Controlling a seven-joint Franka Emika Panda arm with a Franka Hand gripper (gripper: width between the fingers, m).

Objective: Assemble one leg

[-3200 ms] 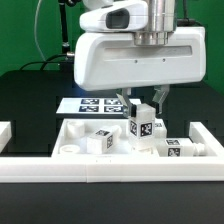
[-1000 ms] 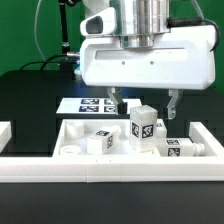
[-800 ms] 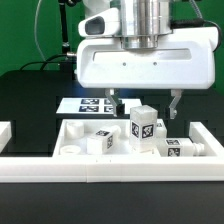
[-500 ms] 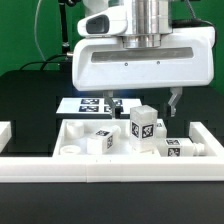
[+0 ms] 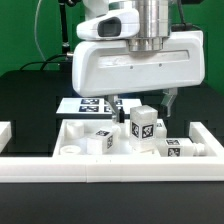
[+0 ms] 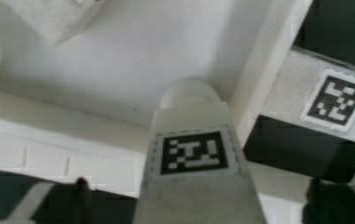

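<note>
A leg (image 5: 143,125) stands upright with a tag on its side, among the white parts inside the white-walled frame (image 5: 110,168). My gripper (image 5: 143,102) is open and empty just above it, one finger (image 5: 115,103) on each side of the leg's top and apart from it. In the wrist view the same leg (image 6: 197,150) lies between the two dark fingertips (image 6: 58,200), with the gripper (image 6: 200,208) centred over it. Two more legs lie nearby, one (image 5: 103,140) to the exterior view's left and one (image 5: 176,150) to its right.
The marker board (image 5: 85,104) lies on the black table behind the parts. The large flat white panel (image 6: 138,60) lies under the leg. Another tagged white part (image 6: 343,98) lies close beside the leg. A low white wall (image 5: 5,132) stands at the exterior view's left.
The fingers have spread apart since 3.2 s ago. Over the last second the gripper has shifted very little. The leg has not moved.
</note>
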